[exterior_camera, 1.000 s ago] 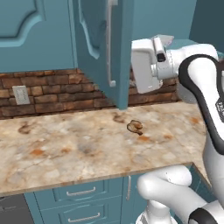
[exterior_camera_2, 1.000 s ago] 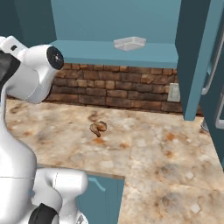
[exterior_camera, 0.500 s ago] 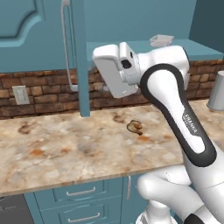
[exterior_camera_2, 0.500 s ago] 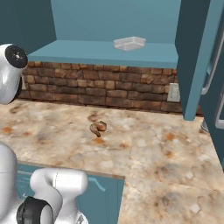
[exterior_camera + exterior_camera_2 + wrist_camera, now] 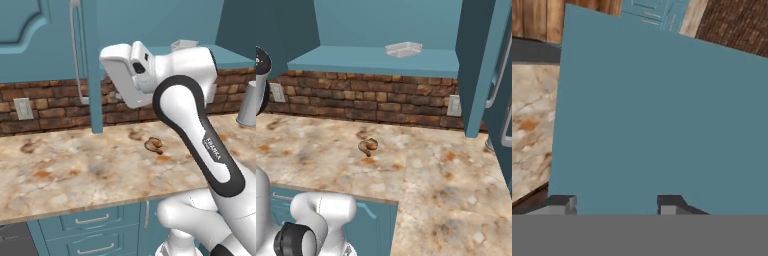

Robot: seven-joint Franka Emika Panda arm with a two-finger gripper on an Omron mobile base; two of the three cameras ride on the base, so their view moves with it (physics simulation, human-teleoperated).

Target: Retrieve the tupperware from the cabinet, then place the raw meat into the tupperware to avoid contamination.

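small shallow translucent whitish plastic tupperware point(image 5: 403, 49) on open teal cabinet point(image 5: 376, 59) shelf | curled brown raw meat point(image 5: 368, 146) on marble worktop point(image 5: 446, 190) | pincer point(image 5: 614, 204) fingertips apart, gripping nothing

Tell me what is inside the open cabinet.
The tupperware sits alone on the cabinet shelf, toward the back. Its contents cannot be made out, and the shelf's left end is hidden behind the open door in the left base view.

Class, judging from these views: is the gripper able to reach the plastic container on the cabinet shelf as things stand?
Probably yes. The cabinet door is swung open and the container sits alone on the shelf.
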